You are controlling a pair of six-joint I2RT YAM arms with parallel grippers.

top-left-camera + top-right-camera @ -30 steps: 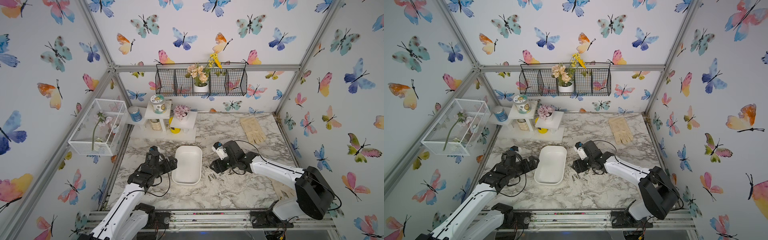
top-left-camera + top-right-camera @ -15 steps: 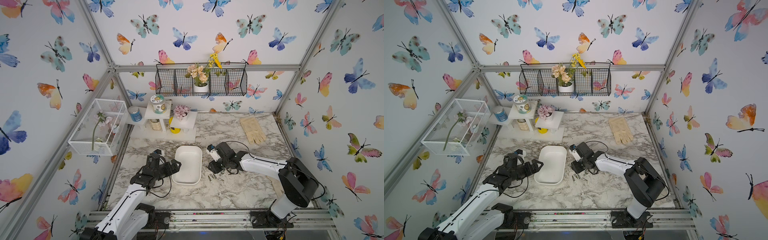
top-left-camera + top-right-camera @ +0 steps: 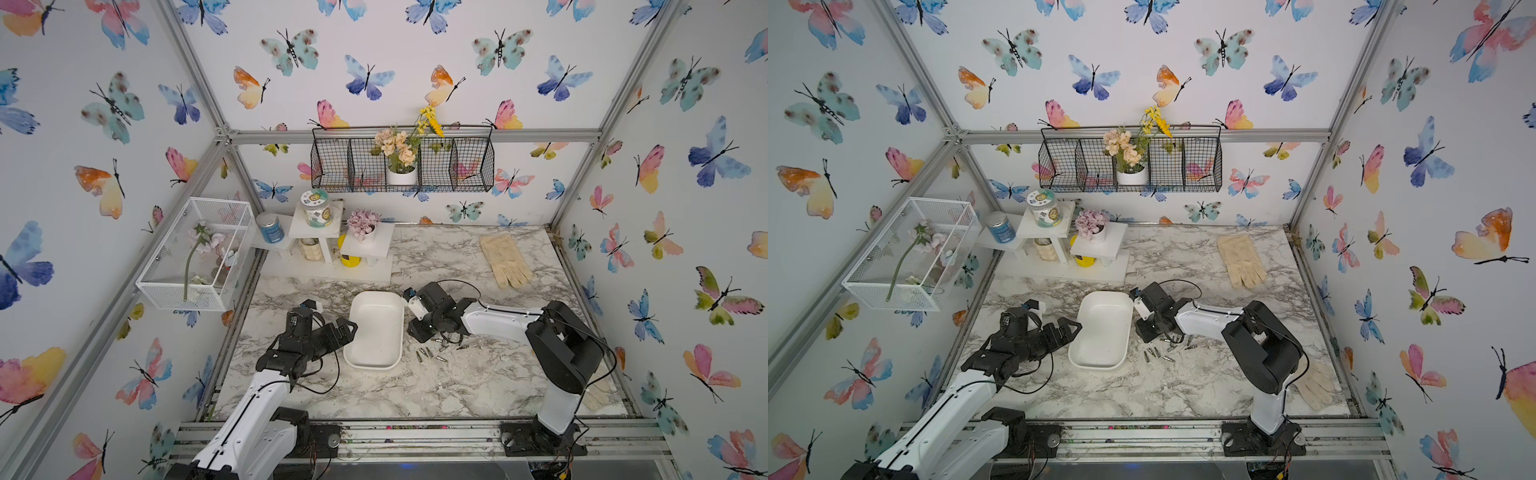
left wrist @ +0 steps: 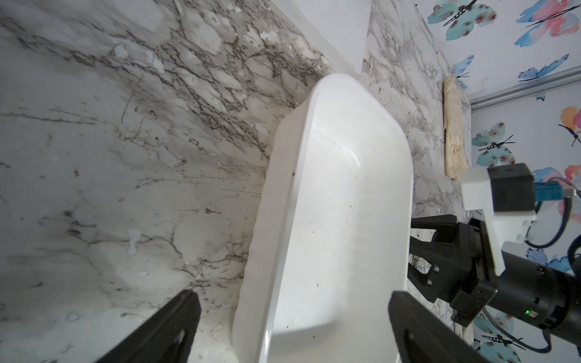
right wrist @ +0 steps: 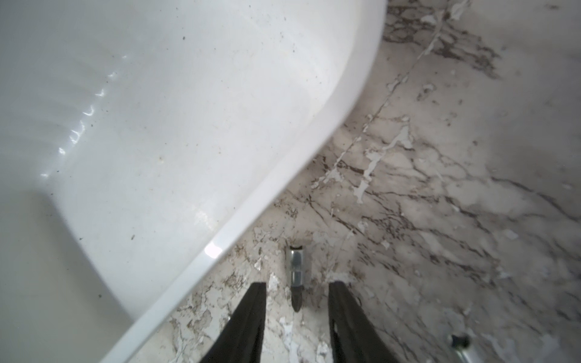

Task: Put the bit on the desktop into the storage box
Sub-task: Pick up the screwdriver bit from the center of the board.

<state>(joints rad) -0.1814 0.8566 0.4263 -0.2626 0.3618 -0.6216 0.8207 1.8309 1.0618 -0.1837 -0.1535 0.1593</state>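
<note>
Straddling one bit (image 5: 296, 264) on the worktop (image 5: 440, 204), the right end effector (image 5: 297, 284) is standing with its jaws apart. One jaw is sitting on each side of the bit's dark tip, and neither is touching it as far as the wrist view shows. Nothing is lying in the storage box (image 5: 217, 245), so the task is looking barely begun. This bit is waiting just beside the box's long rim, and a scatter of other bits (image 3: 428, 353) is lying on the marble near the box's right side. The left end effector (image 4: 294, 297) is hanging wide open with the near end of the box between its fingers, gripping nothing.

Room is looking tight on the box side, where the rim is running close beside the nearer jaw. A lift will probably need to go straight up before crossing over that rim. Away from the box, open marble is stretching back toward the glove (image 3: 505, 259).
</note>
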